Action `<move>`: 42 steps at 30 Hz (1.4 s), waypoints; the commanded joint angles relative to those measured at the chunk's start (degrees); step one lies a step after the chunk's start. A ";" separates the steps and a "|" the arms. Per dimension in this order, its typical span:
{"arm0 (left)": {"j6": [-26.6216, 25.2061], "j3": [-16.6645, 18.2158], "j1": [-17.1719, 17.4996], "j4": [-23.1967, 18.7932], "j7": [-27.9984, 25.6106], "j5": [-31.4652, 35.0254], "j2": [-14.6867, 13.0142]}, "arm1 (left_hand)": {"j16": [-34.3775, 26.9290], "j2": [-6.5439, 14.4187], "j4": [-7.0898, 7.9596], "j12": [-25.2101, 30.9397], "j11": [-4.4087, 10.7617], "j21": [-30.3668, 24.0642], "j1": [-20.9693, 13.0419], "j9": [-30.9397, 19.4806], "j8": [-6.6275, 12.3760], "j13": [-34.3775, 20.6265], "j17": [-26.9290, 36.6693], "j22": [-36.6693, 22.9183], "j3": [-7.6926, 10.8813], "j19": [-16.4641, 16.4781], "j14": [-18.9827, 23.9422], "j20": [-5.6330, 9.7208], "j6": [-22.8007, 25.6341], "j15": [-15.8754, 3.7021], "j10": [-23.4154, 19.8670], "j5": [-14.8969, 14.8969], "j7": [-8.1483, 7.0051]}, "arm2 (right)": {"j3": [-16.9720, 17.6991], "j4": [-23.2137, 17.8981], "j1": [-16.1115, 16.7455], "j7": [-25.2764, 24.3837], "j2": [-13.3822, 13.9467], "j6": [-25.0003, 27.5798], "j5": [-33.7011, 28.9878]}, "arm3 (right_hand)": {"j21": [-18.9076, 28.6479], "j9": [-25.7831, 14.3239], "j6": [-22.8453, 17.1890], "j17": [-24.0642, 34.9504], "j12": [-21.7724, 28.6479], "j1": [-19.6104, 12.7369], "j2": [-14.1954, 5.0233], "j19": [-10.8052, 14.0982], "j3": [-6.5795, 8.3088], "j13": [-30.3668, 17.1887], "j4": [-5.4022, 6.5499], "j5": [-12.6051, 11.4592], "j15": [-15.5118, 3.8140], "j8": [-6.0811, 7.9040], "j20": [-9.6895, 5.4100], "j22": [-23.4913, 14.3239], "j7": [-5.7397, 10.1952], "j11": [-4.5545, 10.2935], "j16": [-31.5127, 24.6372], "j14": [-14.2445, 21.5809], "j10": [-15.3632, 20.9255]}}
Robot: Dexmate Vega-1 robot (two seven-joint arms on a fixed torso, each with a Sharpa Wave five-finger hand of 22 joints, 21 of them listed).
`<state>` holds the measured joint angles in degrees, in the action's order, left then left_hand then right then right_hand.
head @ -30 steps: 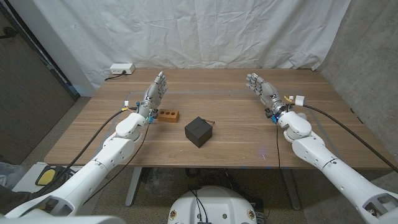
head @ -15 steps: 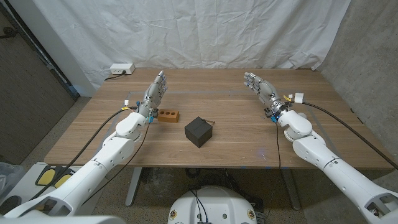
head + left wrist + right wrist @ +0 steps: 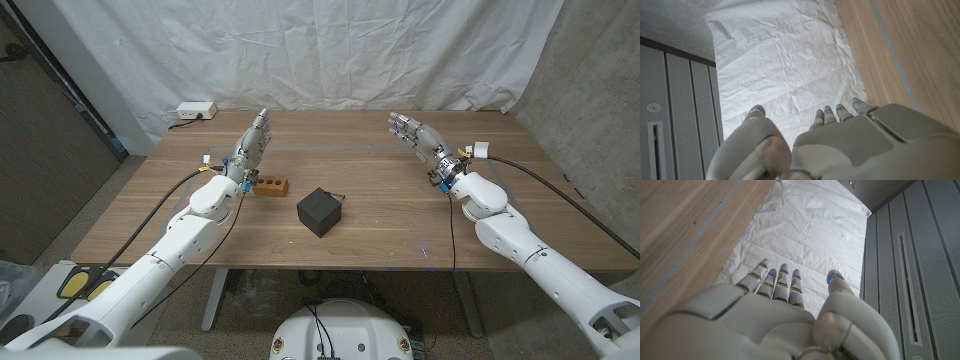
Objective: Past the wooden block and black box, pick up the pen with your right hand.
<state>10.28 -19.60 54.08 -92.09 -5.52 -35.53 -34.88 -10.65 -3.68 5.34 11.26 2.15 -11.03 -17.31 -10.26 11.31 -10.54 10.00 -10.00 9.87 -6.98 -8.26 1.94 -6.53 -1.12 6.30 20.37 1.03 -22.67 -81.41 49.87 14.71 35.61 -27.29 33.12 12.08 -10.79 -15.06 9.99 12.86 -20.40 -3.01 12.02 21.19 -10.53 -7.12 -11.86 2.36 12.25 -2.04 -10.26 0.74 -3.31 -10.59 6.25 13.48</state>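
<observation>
Tabletop (image 3: pixel 380 230) stock, white cloth backdrop (image 3: pixel 330 50): pen not yet reached

Fingers (image 3: pixel 400 124) of right hand (image 3: pixel 415 135): released, spread, grasping nothing, raised over the far right tabletop. Since a second ago the hand has drifted slightly inward, so the reach is judged barely begun.
Left hand (image 3: pixel 252 145): fingers apart, empty, upright behind the wooden block (image 3: pixel 270 185).
Pen (image 3: pixel 337 194): probably the thin dark sliver touching the black box's (image 3: pixel 319 211) far right corner; too small to confirm.
Obstruction: the box shields the pen from the near side.
Other: power strip (image 3: pixel 195 111), far left edge.
</observation>
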 commanded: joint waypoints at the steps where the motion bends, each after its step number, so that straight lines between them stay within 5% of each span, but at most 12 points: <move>1: -4.95 0.03 0.94 -3.91 -3.02 1.10 -2.06 | -0.20 0.13 -0.37 0.52 -0.01 -0.37 -0.67 -0.33 0.18 -0.09 0.34 -0.25 0.10 -0.09 0.18 4.61 0.13 0.17 -0.21 0.25 0.15 | -0.17 3.83 -2.16 4.11 0.42 -3.92 -0.45 | -0.18 -0.27 -0.22 0.21 0.18 -0.82 0.23 0.02 0.18 -0.23 -0.56 0.17 0.17 0.25 0.32 -0.26 0.44 0.20 0.05 0.20 0.48; 13: -2.31 0.47 0.73 -2.82 -0.65 1.63 -2.79 | -0.53 0.11 -0.57 0.92 0.05 -0.83 -1.06 -0.34 0.54 -0.10 0.34 -0.21 -0.20 1.29 1.50 4.28 1.47 0.14 -1.57 0.33 0.26 | -0.60 5.78 -2.37 2.99 0.05 -7.06 -3.42 | -0.23 -0.29 -0.75 0.21 0.23 -1.57 0.25 0.01 0.30 -0.26 -1.01 0.31 0.07 0.27 0.38 -0.29 0.57 0.41 0.06 0.25 0.72; 34: -0.08 1.74 2.88 -3.44 1.19 1.11 -4.25 | -0.73 -0.05 -0.92 1.29 -0.12 -1.09 -1.75 -0.34 0.94 -0.09 0.33 -0.15 -0.73 2.96 3.49 3.99 3.68 0.13 -3.60 0.56 0.29 | -2.25 -0.23 -0.39 1.56 2.96 -5.24 -7.31 | -0.30 -0.33 -1.75 0.21 0.19 -2.75 0.21 -0.05 0.54 -0.31 -1.52 0.41 -0.03 0.36 0.38 -0.32 1.34 0.50 0.09 0.24 0.76; 42: 0.32 1.85 2.94 -2.87 2.01 0.86 -4.40 | -0.68 -0.06 -0.97 1.18 0.09 -1.06 -1.86 -0.34 0.91 -0.09 0.33 -0.15 -0.83 3.07 3.62 4.09 3.84 0.11 -3.55 0.61 0.29 | -1.80 -4.62 1.33 -2.95 4.60 -4.79 -12.69 | -0.33 -0.34 -2.01 0.22 0.19 -3.09 0.29 -0.11 0.56 -0.32 -1.64 0.45 -0.08 0.34 0.38 -0.34 1.70 0.94 0.13 0.13 0.81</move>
<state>9.96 -18.09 56.49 -95.23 -4.36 -34.37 -38.84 -11.02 -3.59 4.64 12.14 2.36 -11.69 -18.57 -10.52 12.09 -10.53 10.13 -10.00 9.17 -4.01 -5.06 2.05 -2.84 -1.03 2.80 20.60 1.43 -24.49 -81.59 49.52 15.65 38.45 -33.24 25.50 11.86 -11.08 -16.59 9.99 12.86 -22.97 -2.72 12.02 21.61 -10.52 -8.47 -11.43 2.35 12.25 -2.04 -10.26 2.27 -2.76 -10.59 6.25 14.03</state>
